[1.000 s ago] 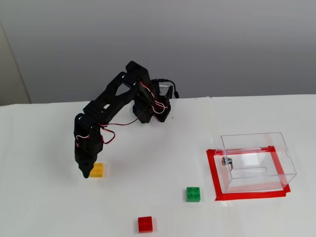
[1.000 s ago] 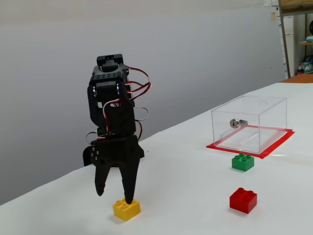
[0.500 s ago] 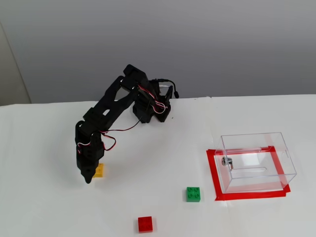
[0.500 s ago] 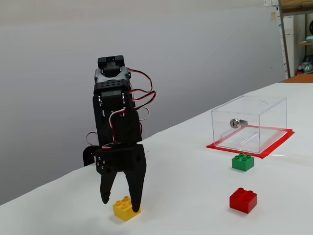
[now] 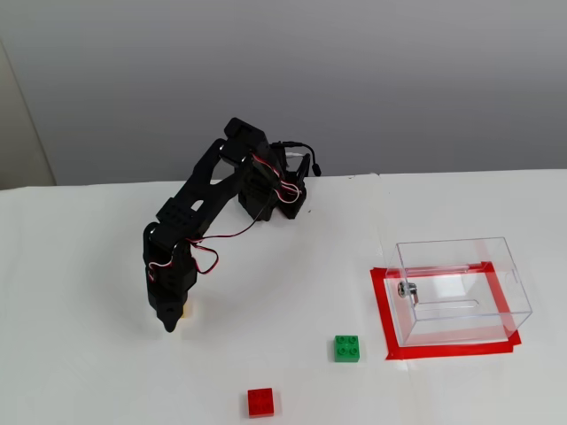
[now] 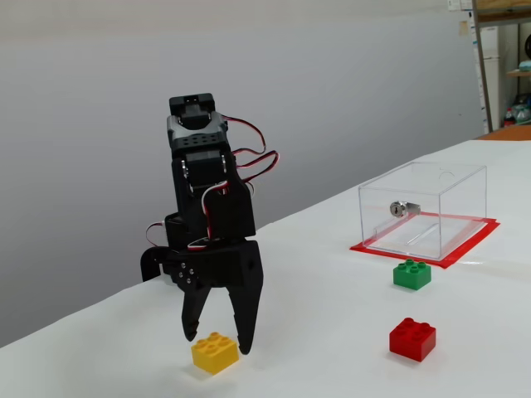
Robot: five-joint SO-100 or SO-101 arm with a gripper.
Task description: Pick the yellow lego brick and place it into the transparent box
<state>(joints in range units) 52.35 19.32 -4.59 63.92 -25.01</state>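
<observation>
The yellow lego brick (image 6: pixel 215 352) lies on the white table at the left, studs up. My black gripper (image 6: pixel 217 342) points straight down over it, open, with one finger on each side of the brick and the tips close to the table. From the higher fixed view the gripper (image 5: pixel 170 320) covers most of the brick, and only a yellow sliver (image 5: pixel 186 307) shows at its right. The transparent box (image 5: pixel 461 257) stands far to the right on a red tape frame, with a small metal fitting on its left wall. It also shows at the right in the low fixed view (image 6: pixel 448 184).
A green brick (image 5: pixel 346 348) lies just left of the box's tape frame (image 5: pixel 381 310), and a red brick (image 5: pixel 260 402) lies near the front edge. Both appear in the low view too, green (image 6: pixel 412 274) and red (image 6: pixel 412 339). The arm's base (image 5: pixel 283 190) sits at the back.
The gripper has shifted rightward and down, from beside the yellow brick to straddling it. The brick itself has not moved, and the fingers stayed open.
</observation>
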